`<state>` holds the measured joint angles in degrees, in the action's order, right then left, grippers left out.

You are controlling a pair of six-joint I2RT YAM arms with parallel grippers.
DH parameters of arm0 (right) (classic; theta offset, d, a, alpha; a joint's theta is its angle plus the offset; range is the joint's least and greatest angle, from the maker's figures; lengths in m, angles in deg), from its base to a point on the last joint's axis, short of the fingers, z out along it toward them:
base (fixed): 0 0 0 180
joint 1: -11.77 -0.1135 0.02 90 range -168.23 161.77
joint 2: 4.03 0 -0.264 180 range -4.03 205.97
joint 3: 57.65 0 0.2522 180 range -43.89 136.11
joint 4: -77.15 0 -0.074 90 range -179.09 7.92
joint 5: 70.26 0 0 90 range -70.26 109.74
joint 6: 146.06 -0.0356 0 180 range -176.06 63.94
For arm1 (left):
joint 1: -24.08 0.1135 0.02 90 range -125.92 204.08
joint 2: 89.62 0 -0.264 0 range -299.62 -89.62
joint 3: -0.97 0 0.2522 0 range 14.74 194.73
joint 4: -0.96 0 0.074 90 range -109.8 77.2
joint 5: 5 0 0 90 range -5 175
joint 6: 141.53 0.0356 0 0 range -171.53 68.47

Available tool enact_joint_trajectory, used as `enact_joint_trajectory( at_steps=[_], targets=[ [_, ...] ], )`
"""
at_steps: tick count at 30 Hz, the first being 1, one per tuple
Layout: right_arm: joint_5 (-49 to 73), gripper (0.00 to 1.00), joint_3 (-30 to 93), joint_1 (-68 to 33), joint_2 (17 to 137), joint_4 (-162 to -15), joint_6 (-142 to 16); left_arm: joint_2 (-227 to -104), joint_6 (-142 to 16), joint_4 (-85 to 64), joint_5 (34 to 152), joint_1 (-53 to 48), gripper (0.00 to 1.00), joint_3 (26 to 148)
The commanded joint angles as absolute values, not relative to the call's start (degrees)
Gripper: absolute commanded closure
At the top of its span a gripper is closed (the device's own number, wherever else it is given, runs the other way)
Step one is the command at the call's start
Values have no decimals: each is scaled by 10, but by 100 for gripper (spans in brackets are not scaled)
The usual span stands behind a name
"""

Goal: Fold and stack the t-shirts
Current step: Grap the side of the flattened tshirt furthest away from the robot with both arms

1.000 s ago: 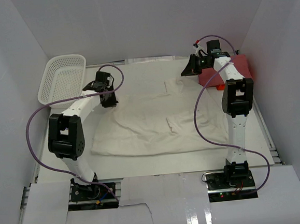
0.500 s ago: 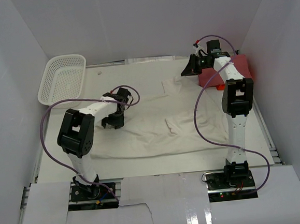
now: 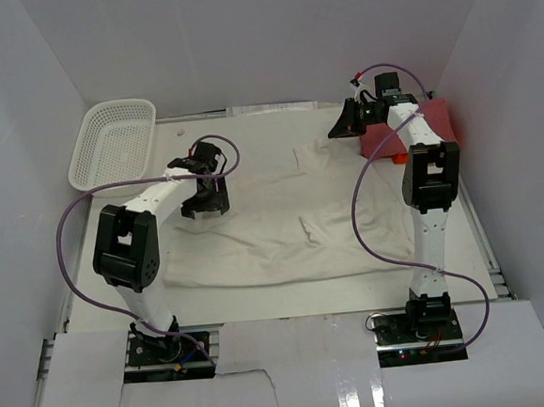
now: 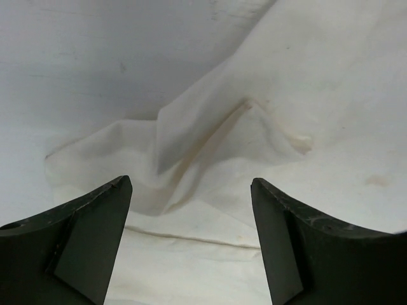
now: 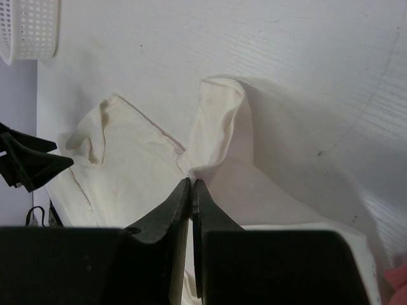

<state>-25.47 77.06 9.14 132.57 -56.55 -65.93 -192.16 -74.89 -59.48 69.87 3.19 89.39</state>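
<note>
Top external: left gripper (image 3: 204, 201) hung spread over the white shirt's (image 3: 283, 221) left edge, probably to pinch it; right gripper (image 3: 344, 122) sat closed.

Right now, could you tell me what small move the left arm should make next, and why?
Probably lower the left gripper straight down and close on the rumpled edge of the cream-white t-shirt. Its jaws stand open above that fold, nothing held, and the shirt lies spread but unfolded.
</note>
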Motion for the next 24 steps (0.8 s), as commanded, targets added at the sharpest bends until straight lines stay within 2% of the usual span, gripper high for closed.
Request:
enact_joint_trajectory(
  at_steps=[1,10,18,19,24],
  targets=[
    [-268,92,774,95,1293,-567,-653,-1891,-738,-559,804,41,13,899],
    [-267,92,774,95,1292,-566,-652,-1916,-691,-559,849,41,17,930],
    [-268,92,777,94,1296,-565,-653,-1955,-635,-570,833,46,19,995],
    [-268,92,778,95,1296,-564,-653,-1981,-634,-575,871,51,21,1015],
    [-268,92,778,95,1296,-563,-652,-2022,-629,-582,915,51,27,1026]
  ],
)
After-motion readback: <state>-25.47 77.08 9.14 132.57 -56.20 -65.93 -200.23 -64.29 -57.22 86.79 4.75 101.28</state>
